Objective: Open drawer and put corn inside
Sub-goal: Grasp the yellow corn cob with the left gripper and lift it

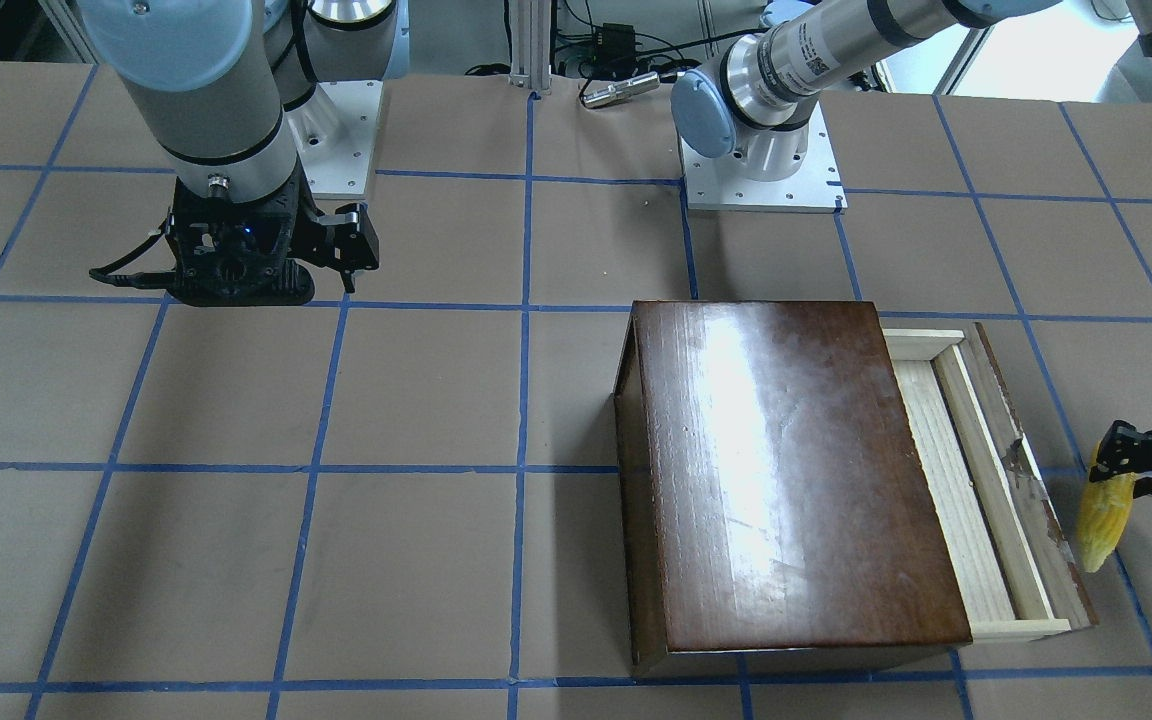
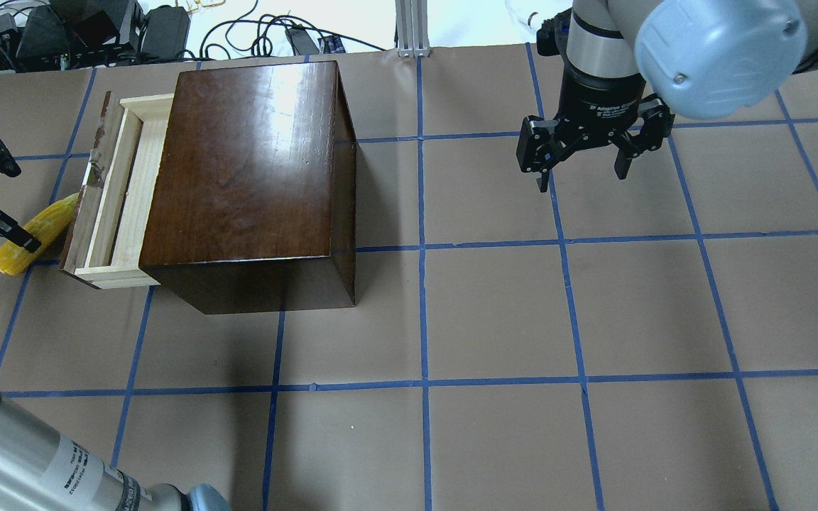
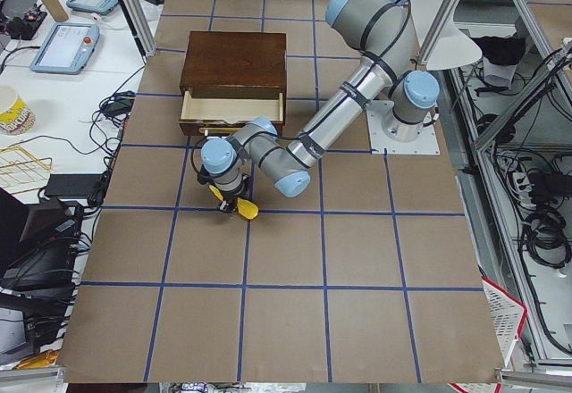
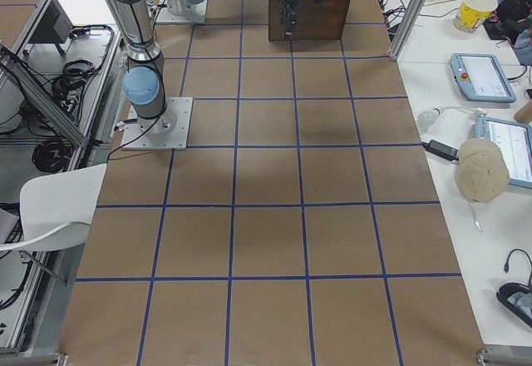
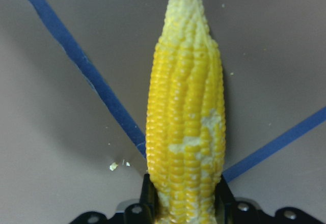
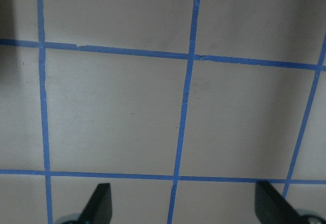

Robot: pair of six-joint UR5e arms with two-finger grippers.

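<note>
The yellow corn (image 5: 186, 122) is clamped at its thick end between the fingers (image 5: 147, 198) of my left gripper (image 2: 15, 234), tip pointing away from the wrist. It hangs just outside the dark front panel of the drawer (image 2: 125, 191), which is pulled partly out of the glossy dark-brown box (image 2: 246, 163). In the front view the corn (image 1: 1104, 520) and the left gripper (image 1: 1121, 470) are right of the drawer (image 1: 956, 480). My right gripper (image 2: 582, 179) is open and empty over bare table, far from the box; it also shows in its wrist view (image 6: 184, 206).
The brown paper table (image 2: 494, 312) carries a grid of blue tape lines. Cables and gear (image 2: 61, 28) lie beyond the far edge behind the box. The arm bases (image 1: 761, 170) stand at the robot's side of the table.
</note>
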